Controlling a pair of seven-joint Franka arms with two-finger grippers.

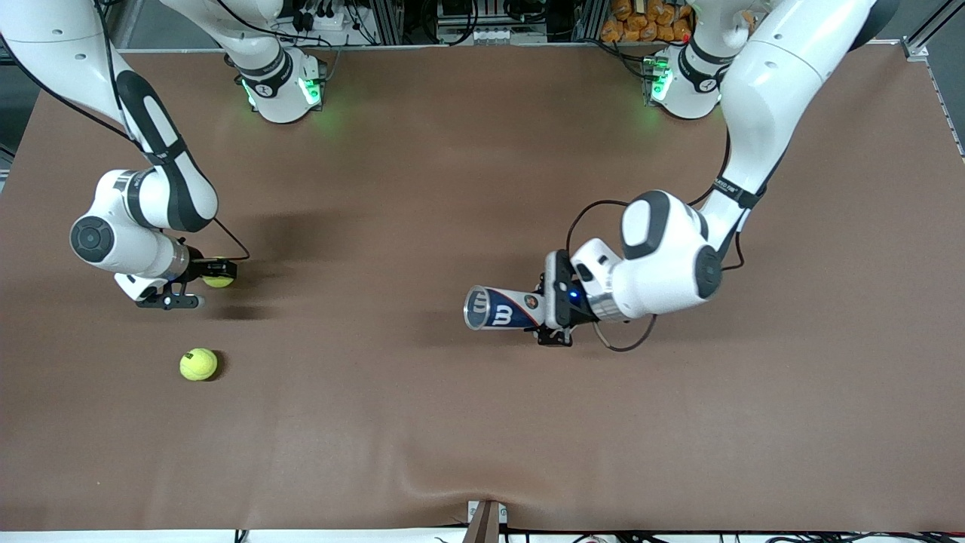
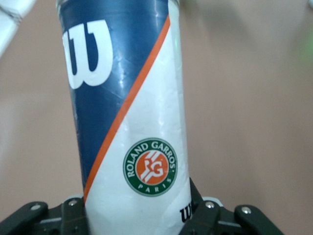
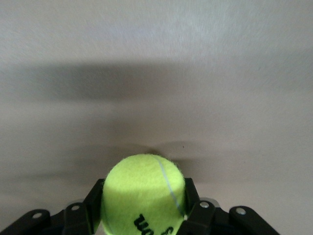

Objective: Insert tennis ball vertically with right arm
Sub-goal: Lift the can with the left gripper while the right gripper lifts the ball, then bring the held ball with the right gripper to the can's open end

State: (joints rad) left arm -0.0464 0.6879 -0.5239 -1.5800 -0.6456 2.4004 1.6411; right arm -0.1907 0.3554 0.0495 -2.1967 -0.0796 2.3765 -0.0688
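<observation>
Right gripper (image 1: 213, 273): fingers (image 3: 191, 192) gripping fuzzy yellow-green tennis ball (image 1: 219, 277), low over brown worktop (image 1: 422, 422).
Left gripper (image 1: 544, 308): fingers clamping blue-and-white cylindrical ball can (image 1: 503, 308), lying sideways.
Second yellow ball (image 1: 198, 364): resting loose.
Progress: ball grasped; carrying and inserting are remaining.

Tennis-ball can (image 2: 132, 122) between black jaws

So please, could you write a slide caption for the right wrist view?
Right pincer shut on a fuzzy yellow-green tennis ball, above the brown table surface.
</observation>
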